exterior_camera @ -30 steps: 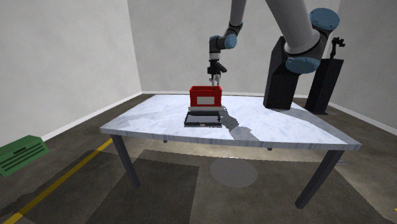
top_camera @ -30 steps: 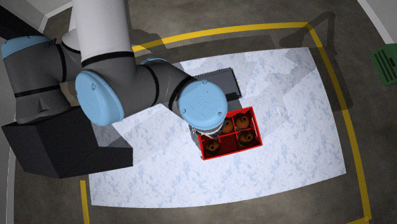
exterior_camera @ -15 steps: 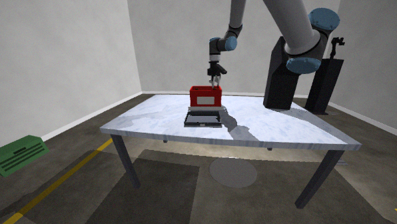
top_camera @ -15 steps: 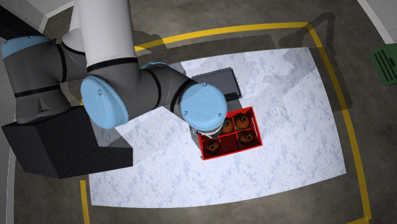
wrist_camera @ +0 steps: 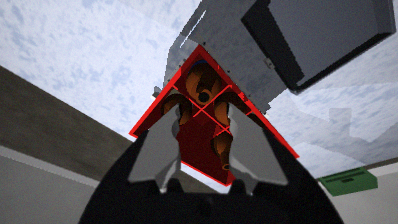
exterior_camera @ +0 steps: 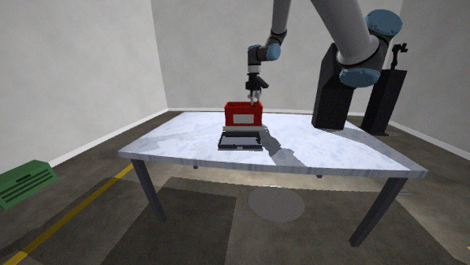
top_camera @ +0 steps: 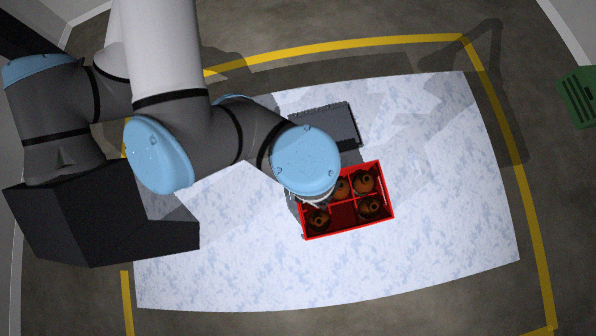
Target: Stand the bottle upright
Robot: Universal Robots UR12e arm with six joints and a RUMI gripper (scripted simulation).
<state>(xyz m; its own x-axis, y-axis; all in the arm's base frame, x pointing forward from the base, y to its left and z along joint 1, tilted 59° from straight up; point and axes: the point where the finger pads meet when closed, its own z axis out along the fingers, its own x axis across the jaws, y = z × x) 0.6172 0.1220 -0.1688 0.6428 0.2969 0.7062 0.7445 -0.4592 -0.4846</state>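
The red crate (top_camera: 350,228) (exterior_camera: 229,115) stands upright on the table, divided into compartments. Brown bottles stand in it: one at the front left (top_camera: 318,220), one at the back right (top_camera: 364,182), one at the front right (top_camera: 370,206), and one at the back middle (top_camera: 341,189), partly covered by the wrist. A bottle (wrist_camera: 199,82) in the back left corner shows in the wrist view. The neck differences are too small to tell. My gripper (exterior_camera: 255,103) (wrist_camera: 203,104) is part open and empty, pointing down at the crate's rim height, fingertips over the left part. The dark tray (top_camera: 325,122) (wrist_camera: 325,47) holds no bottle.
The tray lies close behind the crate in the top view. The crate's walls and thin dividers (wrist_camera: 202,110) surround the bottles near my fingers. The robot's dark pedestal (top_camera: 100,215) stands at the left. A green box (top_camera: 577,95) (exterior_camera: 27,181) is beyond the table.
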